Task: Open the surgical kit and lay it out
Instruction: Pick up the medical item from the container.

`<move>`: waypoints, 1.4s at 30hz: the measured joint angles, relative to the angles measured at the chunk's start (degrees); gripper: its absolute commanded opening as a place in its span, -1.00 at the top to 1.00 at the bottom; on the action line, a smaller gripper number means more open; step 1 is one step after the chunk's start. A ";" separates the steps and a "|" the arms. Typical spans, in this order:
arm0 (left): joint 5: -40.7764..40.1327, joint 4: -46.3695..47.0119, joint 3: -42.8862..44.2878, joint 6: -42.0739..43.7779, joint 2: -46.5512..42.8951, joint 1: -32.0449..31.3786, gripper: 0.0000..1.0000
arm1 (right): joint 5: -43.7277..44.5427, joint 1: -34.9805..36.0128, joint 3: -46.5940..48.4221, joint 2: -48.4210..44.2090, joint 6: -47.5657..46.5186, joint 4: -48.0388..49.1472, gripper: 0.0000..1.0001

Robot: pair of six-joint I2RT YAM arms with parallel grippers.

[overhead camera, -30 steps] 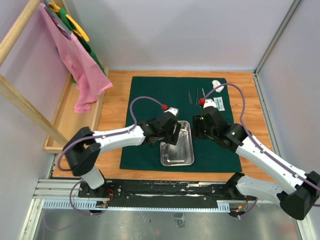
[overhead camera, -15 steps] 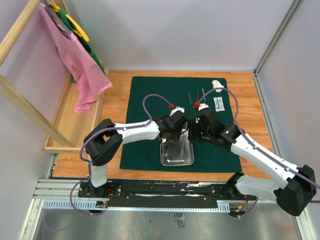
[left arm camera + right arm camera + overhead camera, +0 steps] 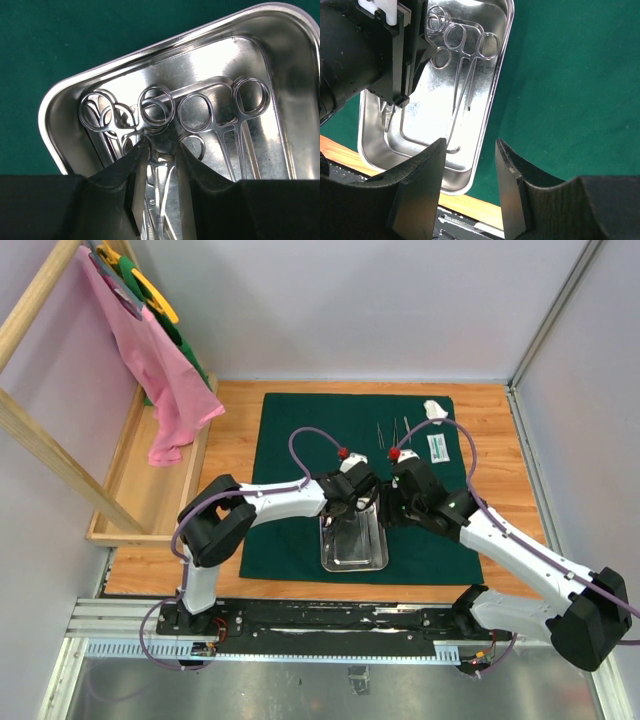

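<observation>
Green cloth: spread flat and opened out on the wooden table, with the rest of the kit resting on it.
Steel tray: on the cloth toward 6 o'clock of its middle, long side running 12 to 6, rim up, shiny.
Clamps: several ring-handled ones inside the tray, rings bunched and overlapping at its 12 o'clock end; exact count hard to tell.
Loose tools: thin steel pieces laid side by side on the cloth at 1 o'clock from the tray, apart from it; too small to tell forceps from tweezers.
Packet: white, flat on the cloth, near the loose tools at their 3 o'clock.
Gauze: white wad at the cloth's 1 o'clock corner.
Left gripper: down in the tray's 12 o'clock end, fingers a narrow gap apart, straddling the shanks of one clamp just below the rings; contact with the steel impossible to tell.
Right gripper: fingers spread wide, nothing between them, hanging over the tray's 3 o'clock rim, near the left gripper.
Pink garment: hanging from a wooden rack at 10 o'clock, beyond the cloth.
</observation>
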 measured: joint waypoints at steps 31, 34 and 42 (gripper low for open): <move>-4.63 -6.03 10.08 1.11 -4.85 0.15 0.99 | -1.84 -1.11 -1.88 -2.16 -1.44 2.23 0.10; -4.28 -6.14 14.25 2.36 -4.85 1.05 0.99 | -1.97 -1.42 -1.66 -2.95 -1.73 1.88 0.10; -3.15 -7.43 30.88 6.84 1.18 12.72 0.99 | -2.03 -2.91 0.02 -4.68 -3.17 -0.35 0.09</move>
